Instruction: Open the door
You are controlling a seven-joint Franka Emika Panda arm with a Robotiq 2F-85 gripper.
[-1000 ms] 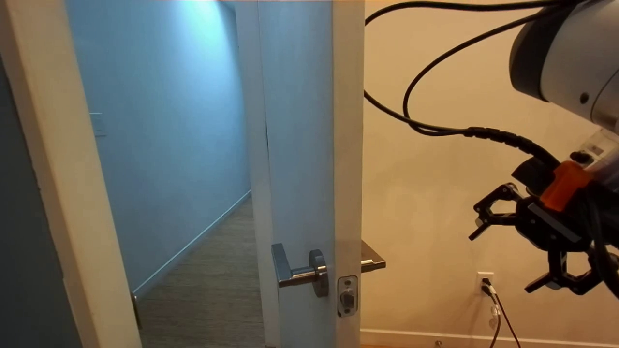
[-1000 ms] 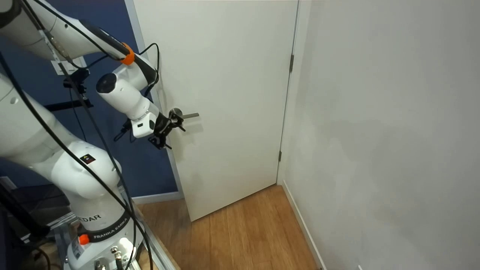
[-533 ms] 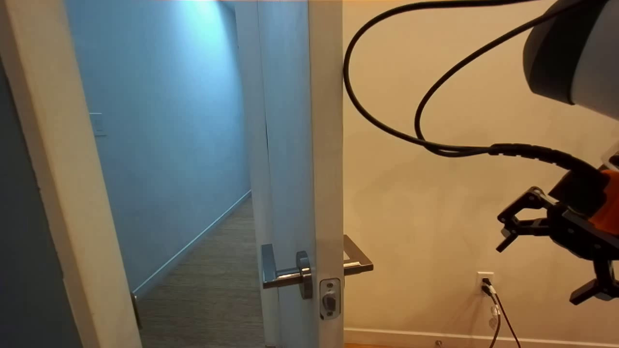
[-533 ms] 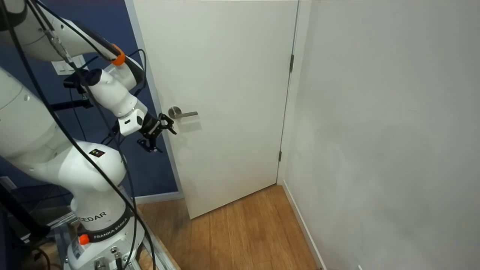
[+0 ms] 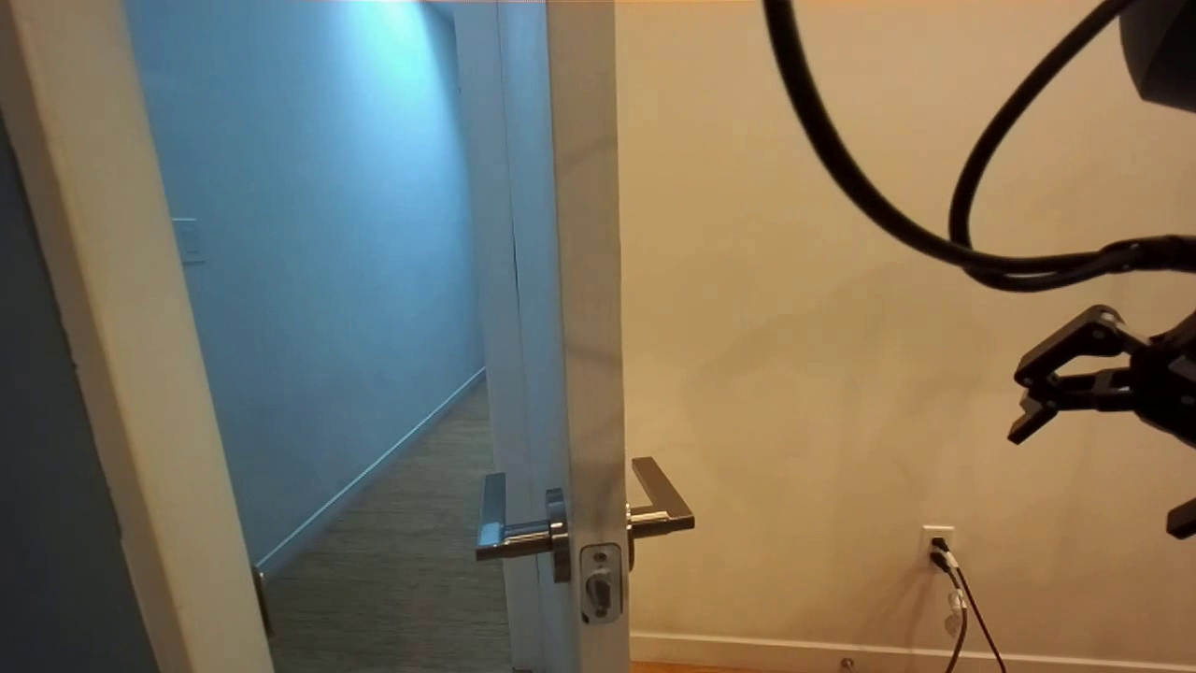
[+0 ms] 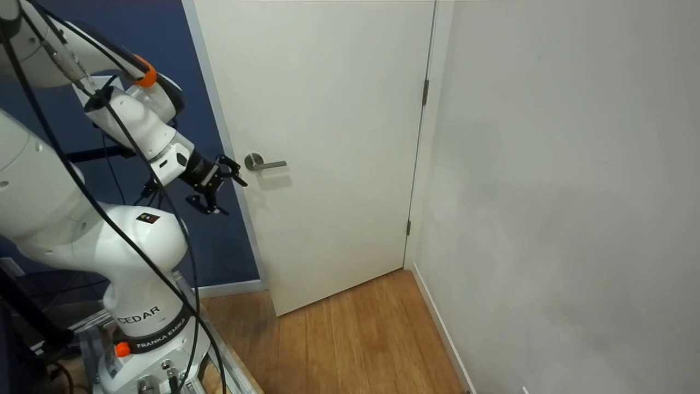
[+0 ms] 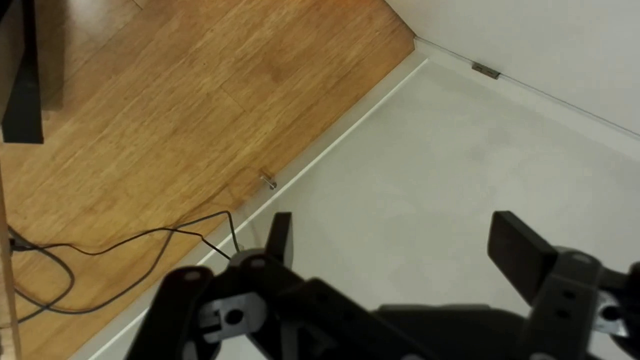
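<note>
Wrist view: the end effector (image 7: 392, 240) has its fingers (image 7: 520, 255) spread wide, the wall (image 7: 425, 175) beyond them; in both exterior views the door (image 6: 339, 120) stands ajar beside the end effector; its lever handle (image 6: 272, 165) is apart from the fingers.

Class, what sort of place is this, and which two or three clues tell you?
Probably a lab or an office: a robot arm stands near a door with a lever handle, and past the partly open door lies what looks like a hallway.

Smooth matt door (image 6: 328, 148), metal handle (image 6: 272, 164).
</note>
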